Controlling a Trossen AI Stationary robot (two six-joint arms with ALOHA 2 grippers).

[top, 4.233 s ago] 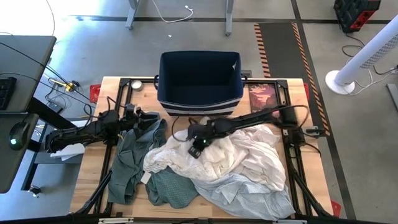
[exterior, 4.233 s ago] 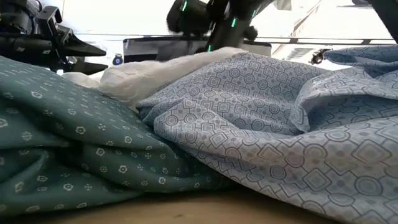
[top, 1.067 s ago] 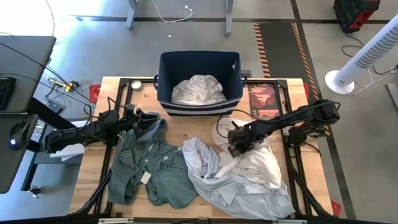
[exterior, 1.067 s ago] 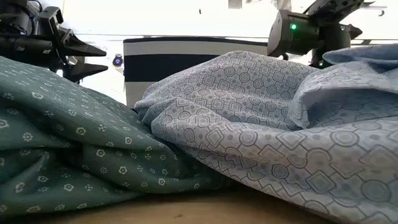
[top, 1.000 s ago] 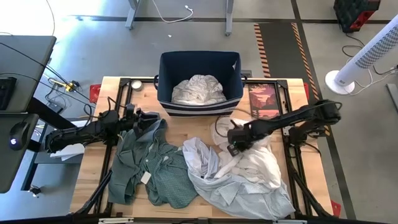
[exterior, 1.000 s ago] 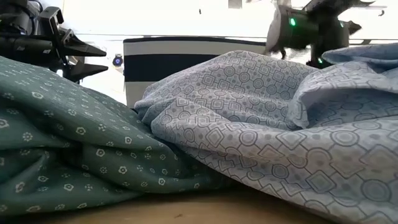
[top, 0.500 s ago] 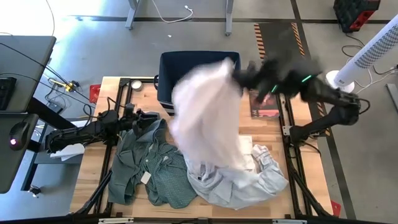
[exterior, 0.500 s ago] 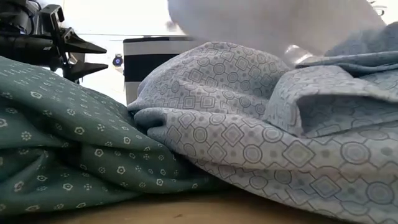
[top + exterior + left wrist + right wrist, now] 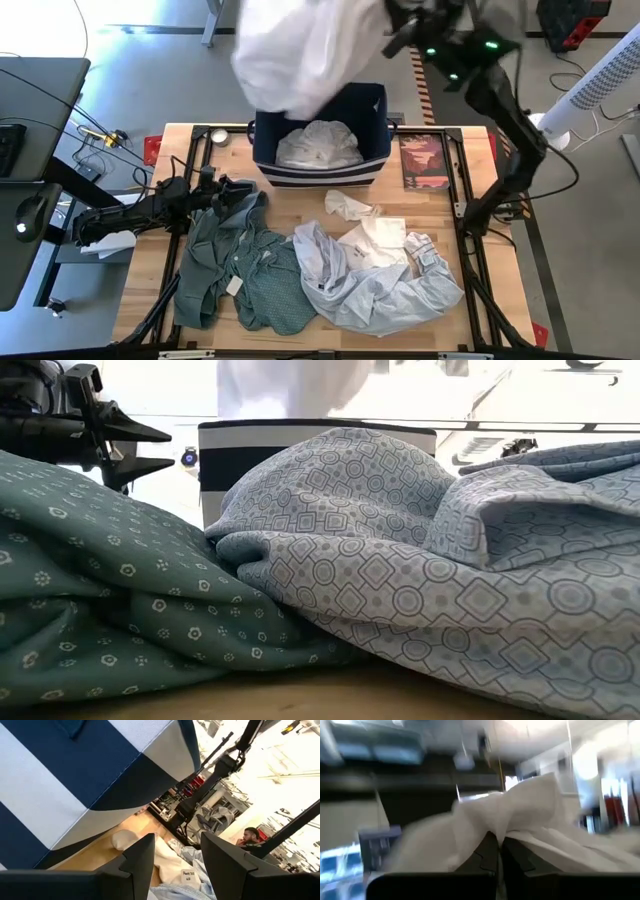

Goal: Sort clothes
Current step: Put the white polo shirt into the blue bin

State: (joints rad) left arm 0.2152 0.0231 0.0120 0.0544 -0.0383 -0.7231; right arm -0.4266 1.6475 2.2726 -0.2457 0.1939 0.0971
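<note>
Above the wooden table (image 9: pixel 190 140), the right gripper (image 9: pixel 392 30) pinches a white shirt (image 9: pixel 300 50) whose trailing hem could miss the bin (image 9: pixel 320 110) beneath.

the bin (image 9: pixel 320 150) is placed at the upper centre of the counter (image 9: pixel 170 150) in the high view, with one crumpled garment (image 9: pixel 318 143) lying inside it. a second garment (image 9: pixel 300 50) is held above the bin, toward the upper left of it, by the right gripper (image 9: pixel 392 30), whose jaws are closed on it at the top of the frame. two garments are spread across the lower half of the counter: one (image 9: pixel 235 265) at lower left, one (image 9: pixel 385 285) at lower centre-right, touching each other. a smaller piece (image 9: pixel 365 225) is laid between the bin and the lower-right garment. the left gripper (image 9: pixel 245 190) is found at the upper edge of the lower-left garment, left of the bin.
</note>
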